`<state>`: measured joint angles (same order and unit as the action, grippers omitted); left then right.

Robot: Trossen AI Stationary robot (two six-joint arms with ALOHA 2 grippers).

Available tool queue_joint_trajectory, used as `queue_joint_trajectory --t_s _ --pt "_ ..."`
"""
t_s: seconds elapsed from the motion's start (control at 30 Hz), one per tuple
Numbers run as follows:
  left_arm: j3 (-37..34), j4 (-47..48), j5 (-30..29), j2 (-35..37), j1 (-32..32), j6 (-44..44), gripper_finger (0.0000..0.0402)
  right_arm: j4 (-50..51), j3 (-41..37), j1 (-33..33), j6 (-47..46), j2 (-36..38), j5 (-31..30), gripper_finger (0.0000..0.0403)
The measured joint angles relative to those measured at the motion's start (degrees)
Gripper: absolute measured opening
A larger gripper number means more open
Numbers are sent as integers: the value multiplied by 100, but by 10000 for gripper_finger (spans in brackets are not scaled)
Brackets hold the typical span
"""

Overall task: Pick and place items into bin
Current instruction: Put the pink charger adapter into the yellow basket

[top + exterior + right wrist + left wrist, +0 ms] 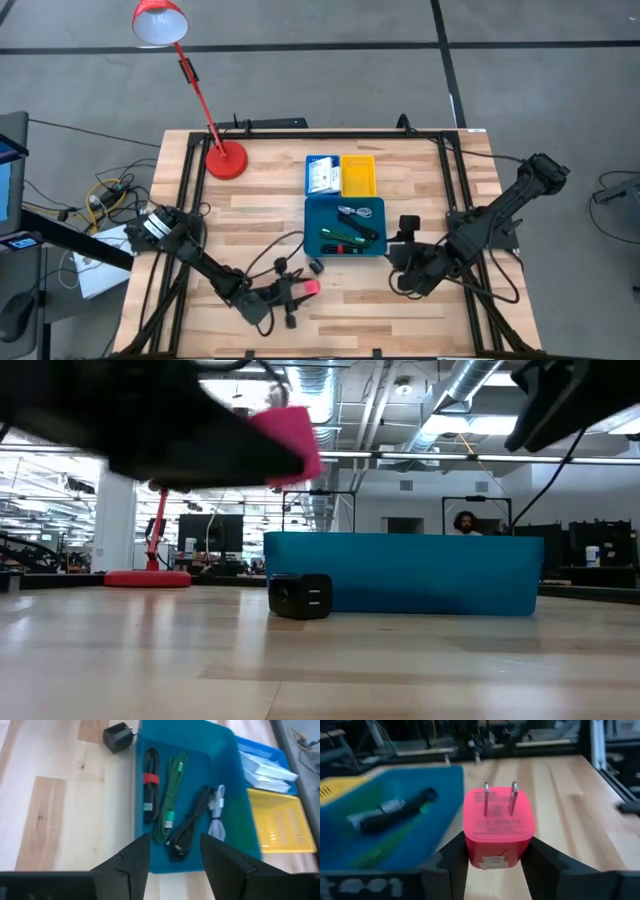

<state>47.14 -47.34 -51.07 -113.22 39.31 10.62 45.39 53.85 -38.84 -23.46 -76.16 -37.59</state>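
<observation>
Left tool (492, 862) gripping pink-red plug block (497, 827) by its base, prongs pointing ahead, lifted off worktop (420, 320). Ahead: black piece (316, 267), then teal tray (312, 222). Shallow hold; block risking tipping out mid-carry. Right tool (170, 855) waiting open, empty, beside tray

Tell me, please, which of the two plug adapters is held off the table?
The pink-red adapter, clamped in the left hand; the black adapter sits on the wood beside the teal tray.

blurred: cables (395, 812) in teal tray (420, 840) | cut off: lamp shade (160, 20)
</observation>
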Motion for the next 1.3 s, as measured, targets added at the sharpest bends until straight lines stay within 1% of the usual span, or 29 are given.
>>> queue_joint_trajectory --t_s 0.2,0.27,0.37,0.47,0.57,0.67,0.8,0.97,1.13,1.3 --pt "201 48 133 554 -503 -705 136 1310 676 1 -36 9 -20 164" --pt "206 135 206 884 -716 -926 136 1692 815 -3 -208 16 -18 165" --pt "214 462 519 1452 -1119 -1069 135 2044 909 -3 -390 100 -18 166" --pt "214 1046 959 2049 -1662 -928 135 2274 855 -1 -444 198 -15 166" --pt "268 1715 1673 2594 -2302 -666 135 2504 777 -2 -747 283 -24 164" --pt "525 2475 2399 2870 -2978 -549 135 2733 672 -1 -1049 330 -58 164" --pt "1077 3319 3206 2880 -3799 -657 135 2999 523 -16 -1410 348 -327 164" --pt "1669 3699 4026 2570 -4666 -889 135 3149 182 -12 -1743 348 -746 165" --pt "2294 3994 4801 1915 -5289 -1069 135 3364 -90 1 -2300 348 -855 166" --pt "2877 4302 5355 1130 -5634 -1131 137 3700 -202 -12 -2778 348 -925 164"
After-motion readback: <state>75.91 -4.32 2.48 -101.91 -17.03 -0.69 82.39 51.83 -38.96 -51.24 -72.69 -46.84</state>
